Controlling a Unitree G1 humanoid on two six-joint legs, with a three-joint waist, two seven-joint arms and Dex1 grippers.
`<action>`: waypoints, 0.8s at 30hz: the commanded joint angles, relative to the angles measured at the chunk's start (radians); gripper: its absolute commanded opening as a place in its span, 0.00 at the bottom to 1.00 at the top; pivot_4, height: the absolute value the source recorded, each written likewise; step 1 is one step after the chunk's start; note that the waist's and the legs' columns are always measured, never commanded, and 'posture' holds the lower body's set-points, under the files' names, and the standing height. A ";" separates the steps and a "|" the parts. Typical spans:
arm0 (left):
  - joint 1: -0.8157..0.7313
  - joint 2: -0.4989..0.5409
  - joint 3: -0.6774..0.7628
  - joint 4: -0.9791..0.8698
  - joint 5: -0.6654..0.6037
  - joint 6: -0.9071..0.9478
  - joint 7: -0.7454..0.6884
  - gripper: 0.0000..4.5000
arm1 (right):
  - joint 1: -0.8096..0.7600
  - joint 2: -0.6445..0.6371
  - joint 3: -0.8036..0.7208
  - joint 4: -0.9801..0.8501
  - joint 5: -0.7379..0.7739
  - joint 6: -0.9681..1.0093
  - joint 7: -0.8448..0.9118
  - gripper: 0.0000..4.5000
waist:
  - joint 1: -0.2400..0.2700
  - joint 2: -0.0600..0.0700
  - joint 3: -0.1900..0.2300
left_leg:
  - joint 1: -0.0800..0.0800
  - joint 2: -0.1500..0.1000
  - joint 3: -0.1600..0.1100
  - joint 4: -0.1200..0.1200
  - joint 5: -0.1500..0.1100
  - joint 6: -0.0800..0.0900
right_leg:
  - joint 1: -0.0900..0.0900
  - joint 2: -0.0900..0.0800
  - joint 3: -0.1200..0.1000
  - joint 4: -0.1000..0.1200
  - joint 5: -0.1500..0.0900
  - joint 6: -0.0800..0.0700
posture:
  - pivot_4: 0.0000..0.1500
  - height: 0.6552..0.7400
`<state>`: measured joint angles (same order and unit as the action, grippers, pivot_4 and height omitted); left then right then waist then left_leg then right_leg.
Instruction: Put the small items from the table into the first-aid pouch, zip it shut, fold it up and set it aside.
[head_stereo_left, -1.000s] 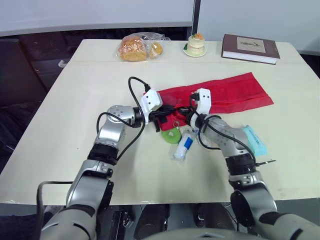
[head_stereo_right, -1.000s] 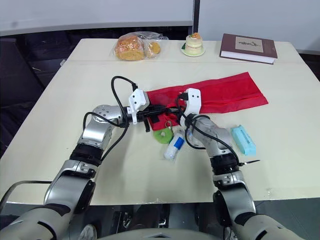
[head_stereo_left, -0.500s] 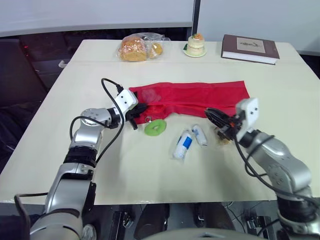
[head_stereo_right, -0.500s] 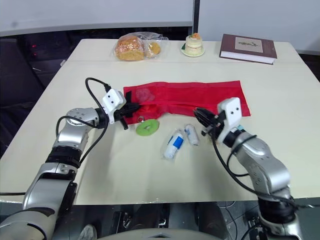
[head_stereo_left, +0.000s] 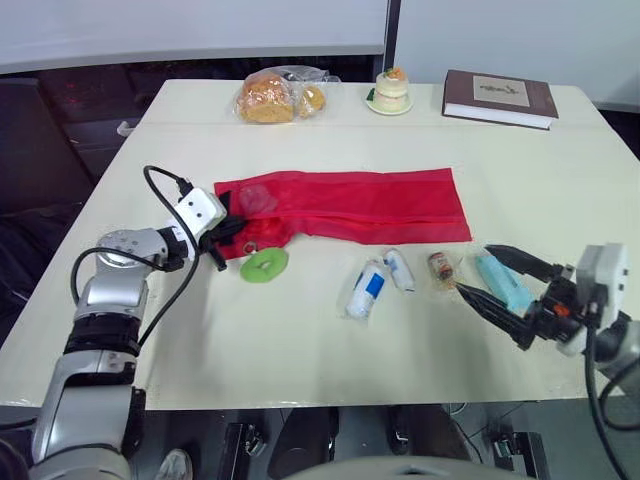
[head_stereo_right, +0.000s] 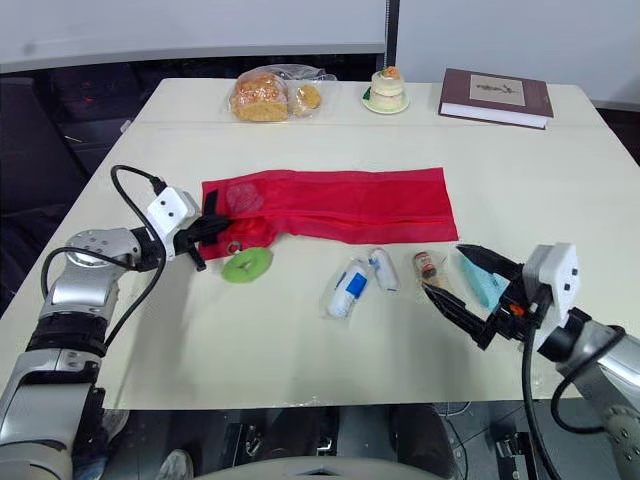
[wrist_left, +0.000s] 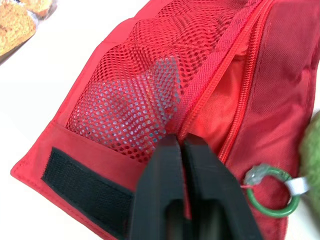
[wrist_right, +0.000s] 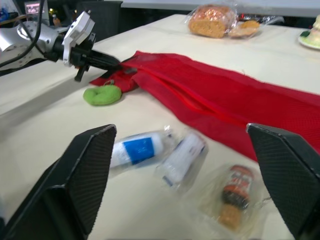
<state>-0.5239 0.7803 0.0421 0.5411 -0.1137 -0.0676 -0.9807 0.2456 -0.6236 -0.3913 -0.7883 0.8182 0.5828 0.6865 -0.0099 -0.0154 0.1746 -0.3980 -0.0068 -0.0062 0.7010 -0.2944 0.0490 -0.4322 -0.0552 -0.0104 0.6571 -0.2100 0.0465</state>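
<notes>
Red mesh pouch (head_stereo_left: 340, 205) lies flat and unfolded on the surface (head_stereo_left: 300, 340). The left gripper (head_stereo_left: 226, 234) has its fingers clenched on the pouch's zip end, likely anchoring it for loading. The right gripper (head_stereo_left: 472, 268), fingers spread wide and empty, hovers below the pouch's right corner, near the wrapped small items (head_stereo_left: 367, 288) lying just beside the pouch.

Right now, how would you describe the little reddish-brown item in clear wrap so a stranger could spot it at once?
Find the long red pouch lying across the middle of the table; a row of small items lies just nearer the robot, by its right half. The reddish-brown item sits between a small white roll and a teal packet, and it alone is dark with a red band.
</notes>
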 joint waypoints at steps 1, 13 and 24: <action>-0.046 0.006 0.026 -0.073 -0.059 0.058 -0.044 0.43 | -0.012 -0.010 -0.017 -0.036 0.015 -0.027 -0.018 1.00 | 0.003 0.000 0.000 | 0.000 0.000 0.000 0.000 0.000 0.000 | 0.000 0.000 0.000 0.000 0.000 0.000 | 1.00 0.87; -0.200 -0.118 -0.118 -0.137 0.012 0.103 -0.058 1.00 | -0.079 0.006 0.053 -0.046 0.006 -0.023 -0.122 1.00 | 0.028 -0.002 0.001 | 0.000 -0.001 0.000 0.002 0.000 0.000 | 0.001 0.001 0.000 0.000 0.000 0.000 | 1.00 0.87; -0.400 -0.275 -0.302 0.192 0.240 -0.084 0.049 1.00 | -0.126 -0.008 0.082 -0.096 0.052 0.005 -0.202 1.00 | 0.022 -0.003 0.001 | 0.000 -0.002 0.000 0.002 0.000 0.000 | 0.001 0.003 0.000 0.001 0.000 0.000 | 1.00 0.87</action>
<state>-0.8776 0.5054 -0.2517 0.6774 0.0854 -0.0912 -0.9788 0.1302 -0.6221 -0.3079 -0.8342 0.8471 0.5871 0.5036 0.0119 -0.0183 0.1757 -0.3981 -0.0084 -0.0065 0.7033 -0.2943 0.0493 -0.4311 -0.0521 -0.0103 0.6580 -0.2100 0.0467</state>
